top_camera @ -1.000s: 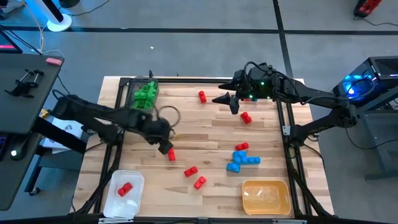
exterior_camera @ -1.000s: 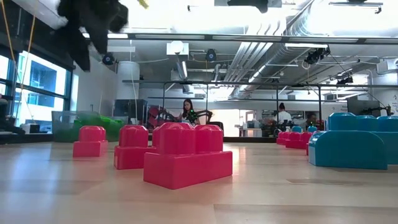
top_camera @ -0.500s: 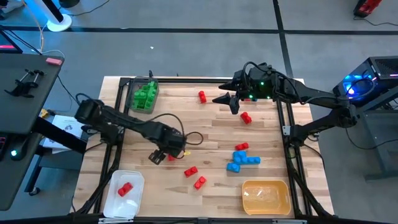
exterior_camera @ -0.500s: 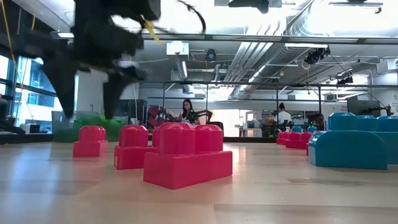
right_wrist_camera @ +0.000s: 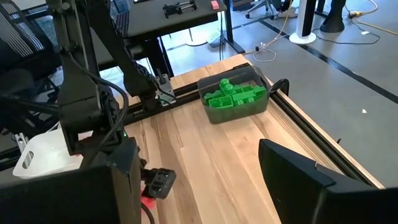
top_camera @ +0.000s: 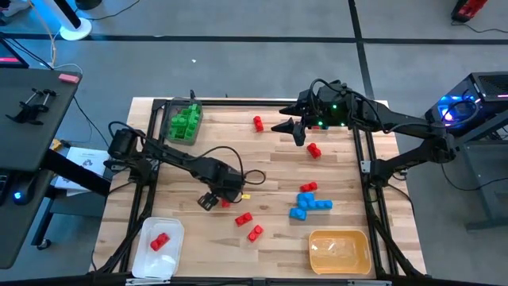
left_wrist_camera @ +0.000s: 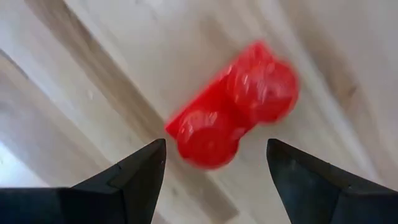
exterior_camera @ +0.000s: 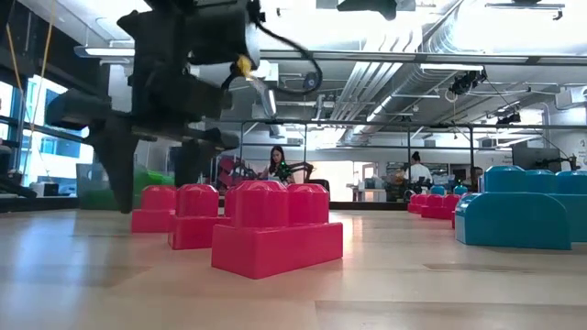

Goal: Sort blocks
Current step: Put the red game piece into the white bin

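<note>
Small plastic toy bricks lie scattered on the wooden tabletop. A red two-stud brick [left_wrist_camera: 233, 102] lies flat between the spread fingers of the left claw [top_camera: 213, 199]. Two more red bricks [top_camera: 248, 226] lie near it toward the front edge. Single red bricks lie at the back [top_camera: 258, 122] and back right [top_camera: 313, 150]. A blue cluster [top_camera: 310, 206] touches a red brick [top_camera: 308, 188]. Green bricks [top_camera: 186, 121] fill the back-left tray, and one red brick [top_camera: 159, 241] lies in the white tray.

The left gripper [top_camera: 216, 200] is low over the wooden table [top_camera: 262, 163], fingers spread beside a red block [top_camera: 226, 202] (partly hidden). The right gripper [top_camera: 290, 129] hangs near the far edge, above another red block [top_camera: 313, 150].
</note>
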Controlling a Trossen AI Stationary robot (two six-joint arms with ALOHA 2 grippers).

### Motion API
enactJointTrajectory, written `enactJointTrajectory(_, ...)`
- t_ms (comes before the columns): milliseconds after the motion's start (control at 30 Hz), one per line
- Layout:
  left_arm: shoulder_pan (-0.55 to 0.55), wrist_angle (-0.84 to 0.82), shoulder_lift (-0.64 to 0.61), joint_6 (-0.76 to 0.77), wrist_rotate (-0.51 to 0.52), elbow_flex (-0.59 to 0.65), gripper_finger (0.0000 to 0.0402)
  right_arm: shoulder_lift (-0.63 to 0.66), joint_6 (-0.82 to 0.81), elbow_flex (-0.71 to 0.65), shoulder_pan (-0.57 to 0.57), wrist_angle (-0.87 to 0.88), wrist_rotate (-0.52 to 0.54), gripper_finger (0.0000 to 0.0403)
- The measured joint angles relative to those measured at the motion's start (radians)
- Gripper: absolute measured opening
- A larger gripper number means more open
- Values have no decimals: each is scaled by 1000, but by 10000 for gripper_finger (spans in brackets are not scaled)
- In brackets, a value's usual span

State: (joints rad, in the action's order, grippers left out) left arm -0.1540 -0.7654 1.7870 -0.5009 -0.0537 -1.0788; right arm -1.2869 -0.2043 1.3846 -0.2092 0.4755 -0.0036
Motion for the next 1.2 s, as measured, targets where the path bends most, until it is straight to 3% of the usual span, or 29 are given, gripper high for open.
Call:
enactJointTrajectory(200,3,38,1,77,-26,2,242,0,0,0,0,7,0,215)
enactJointTrajectory(400,13,18,-2,96,73,2,226,0,0,0,0,8,0,215)
enactJointTrajectory(600,56,-37,-2,234,119,-8,226,0,0,0,0,18,0,215)
enactJointTrajectory(800,80,-116,-33,348,7,-37,225,0,2,0,0,18,0,215)
enactJointTrajectory(967,81,-44,-131,515,-112,-35,225,0,0,0,0,26,0,215)
enactJointTrajectory(1100,81,121,-229,656,-104,-12,224,0,0,0,0,39,0,215)
enactJointTrajectory(1200,79,155,-254,681,-29,-2,205,-2,0,0,0,39,0,215)
